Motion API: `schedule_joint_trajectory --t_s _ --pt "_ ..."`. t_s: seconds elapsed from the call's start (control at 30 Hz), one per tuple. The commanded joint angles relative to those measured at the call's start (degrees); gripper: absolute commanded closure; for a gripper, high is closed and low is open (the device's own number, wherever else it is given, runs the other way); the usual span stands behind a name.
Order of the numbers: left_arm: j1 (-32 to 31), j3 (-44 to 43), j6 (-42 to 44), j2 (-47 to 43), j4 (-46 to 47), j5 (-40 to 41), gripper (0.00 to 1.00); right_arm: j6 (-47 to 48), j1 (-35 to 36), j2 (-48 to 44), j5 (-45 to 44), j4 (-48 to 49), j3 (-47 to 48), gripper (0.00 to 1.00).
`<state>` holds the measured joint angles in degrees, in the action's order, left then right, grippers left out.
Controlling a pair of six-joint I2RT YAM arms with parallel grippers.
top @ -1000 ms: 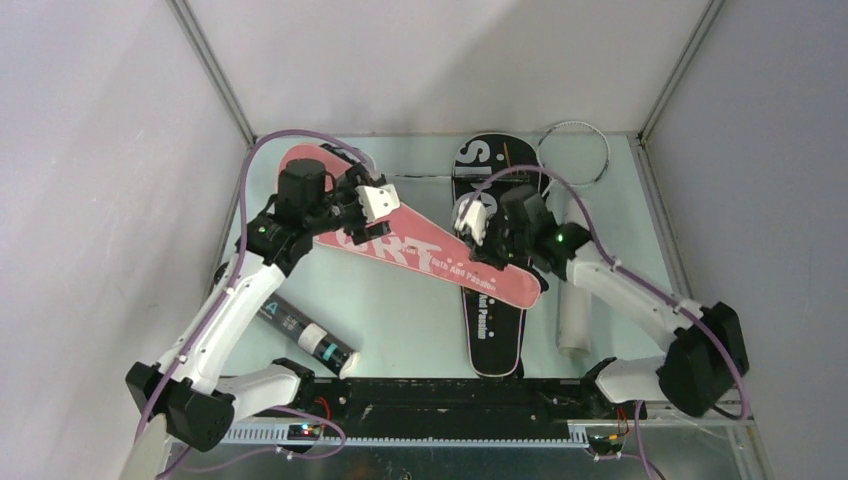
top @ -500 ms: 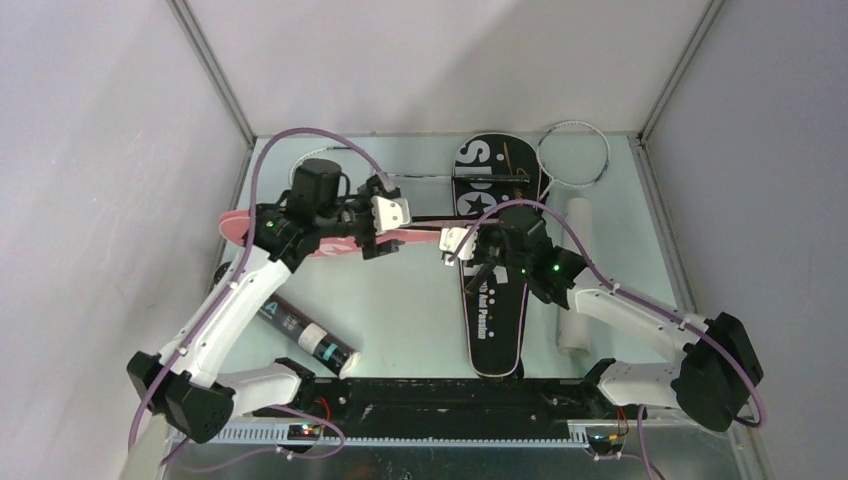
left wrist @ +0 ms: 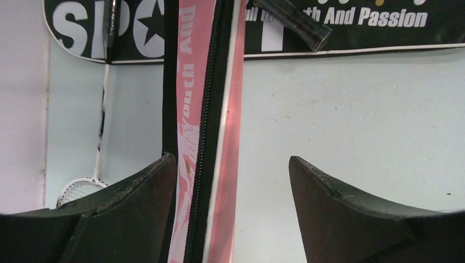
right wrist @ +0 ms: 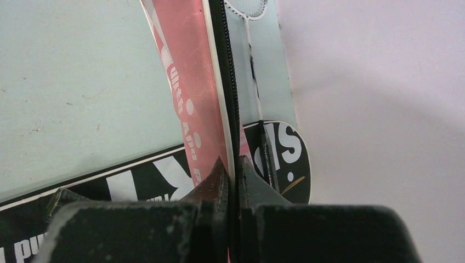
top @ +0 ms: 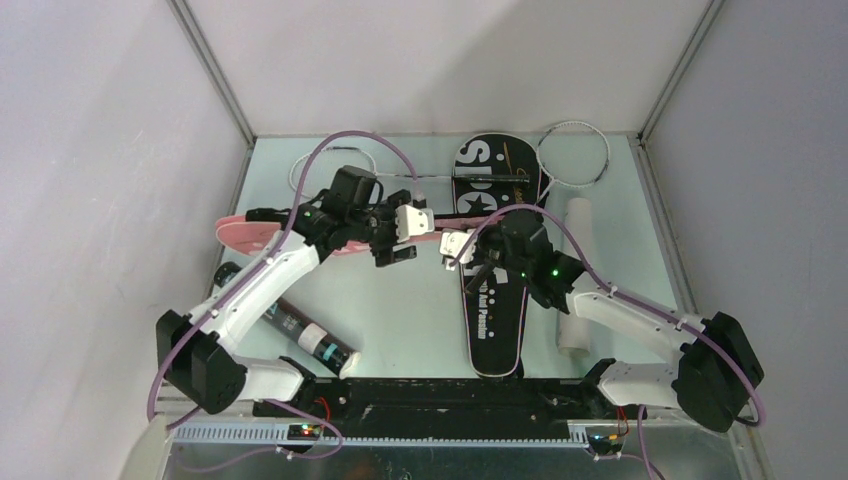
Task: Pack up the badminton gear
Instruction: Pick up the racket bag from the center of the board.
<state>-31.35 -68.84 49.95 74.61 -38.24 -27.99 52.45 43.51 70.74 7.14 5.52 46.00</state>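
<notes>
Pale table, pink cover on edge

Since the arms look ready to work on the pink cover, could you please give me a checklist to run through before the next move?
1. Grip: right end effector shut on the edge of the pink cover: ok.
2. Approach: left end effector open, straddling it: ok.
3. Cover turned on edge: ok.
4. Pull of the zipper in view: not ok.
5. Contents of the cover: cannot tell.
6. Below, black cover lying flat: ok.
</notes>
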Motion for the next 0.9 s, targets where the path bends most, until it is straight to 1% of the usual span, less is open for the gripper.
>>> schedule_joint_trajectory --t_s 0.0,0.03,0.1,0.13,0.17,0.2,0.23,0.27,0.3,0.33,0.37,0.4,0.43,0.47,0.5,0.53,0.57,0.6,0.63,0.67,0.7,0.73,0.77,0.87 --pt "-0.4 -0.8 -0.3 1.2 0.3 3.1 0.22 -1.7 0.1 -3.6 3.5 11.0 -0.3 1.0" --pt "-0.5 -0.9 -0.3 1.3 0.5 3.5 0.25 -2.1 0.0 -3.8 4.0 11.1 -0.6 1.0" --pt "-0.4 -1.3 -0.9 1.6 0.9 3.9 0.41 -3.2 -0.6 -4.0 4.2 11.1 -0.8 1.0" --pt "-0.4 -1.6 -2.0 1.6 1.7 4.3 0.56 -3.7 -0.7 -4.1 4.2 11.3 -1.0 1.0" --pt "-0.5 -1.6 -2.8 1.7 2.4 5.4 0.65 -5.2 -1.0 -4.5 4.3 12.2 -1.2 1.0" --pt "-0.5 -1.5 -4.6 1.8 4.0 6.2 0.83 -6.1 -1.3 -4.7 4.3 12.6 -1.6 0.96" --pt "-0.5 -1.5 -5.4 1.9 4.5 7.2 0.9 -8.9 -1.6 -5.2 4.4 13.2 -1.7 0.93" --pt "-0.5 -1.6 -7.1 2.2 5.2 7.6 0.97 -10.6 -1.8 -5.4 4.5 13.3 -1.8 0.84" --pt "-0.5 -2.1 -8.0 2.4 5.0 7.7 0.99 -14.2 -2.2 -6.2 4.7 12.7 -1.8 0.75" --pt "-0.5 -2.4 -9.4 2.7 4.7 7.1 1.0 -16.3 -2.3 -6.7 4.5 12.0 -1.8 0.55" --pt "-0.5 -2.3 -10.1 2.6 5.3 6.6 1.0 -21.1 -2.4 -8.1 3.6 9.8 -1.7 0.48" --pt "-0.5 -1.7 -11.8 2.2 6.3 7.0 1.0 -23.8 -2.5 -8.9 3.3 8.4 -1.3 0.42" --pt "-0.7 -0.1 -12.5 1.0 9.1 9.0 1.0 -29.6 -2.6 -11.0 2.7 5.6 -1.0 0.4" --pt "-0.8 1.0 -13.2 0.4 10.7 10.0 1.0 -32.8 -2.7 -12.1 1.9 4.5 -0.4 0.38" --pt "-0.8 3.1 -13.4 -1.1 14.2 12.6 1.0 -40.7 -2.8 -14.2 -0.6 1.6 0.2 0.38" --pt "-0.8 4.0 -13.5 -1.8 15.7 13.9 1.0 -49.5 -3.0 -15.1 -2.2 -0.6 2.3 0.37" --pt "-0.8 5.6 -13.6 -3.1 18.5 16.2 1.0 -54.0 -3.9 -16.4 -5.5 -7.0 3.7 0.37" --pt "-0.9 6.1 -13.4 -3.8 19.7 17.0 1.0 -63.2 -4.5 -16.9 -7.5 -10.3 6.9 0.37" --pt "-0.8 7.2 -13.3 -4.9 21.5 17.6 1.0 -67.5 -6.0 -17.0 -9.9 -16.9 8.3 0.38" --pt "-0.8 7.7 -13.3 -5.4 22.5 17.6 1.0 -74.0 -6.9 -17.0 -9.9 -19.5 10.4 0.41" --pt "-0.9 8.8 -13.2 -6.3 24.3 17.5 1.0 -76.3 -8.5 -16.9 -9.4 -23.5 11.4 0.44" --pt "-0.9 9.3 -13.2 -6.6 25.1 17.6 1.0 -79.6 -9.6 -16.6 -8.8 -25.2 11.7 0.44" --pt "-0.9 10.3 -13.3 -7.4 26.6 17.7 1.0 -81.0 -10.0 -16.5 -9.2 -28.0 12.1 0.45" --pt "-1.1 12.5 -13.2 -8.8 30.1 19.2 1.0 -86.6 -11.9 -16.2 -11.6 -30.2 12.2 0.42"
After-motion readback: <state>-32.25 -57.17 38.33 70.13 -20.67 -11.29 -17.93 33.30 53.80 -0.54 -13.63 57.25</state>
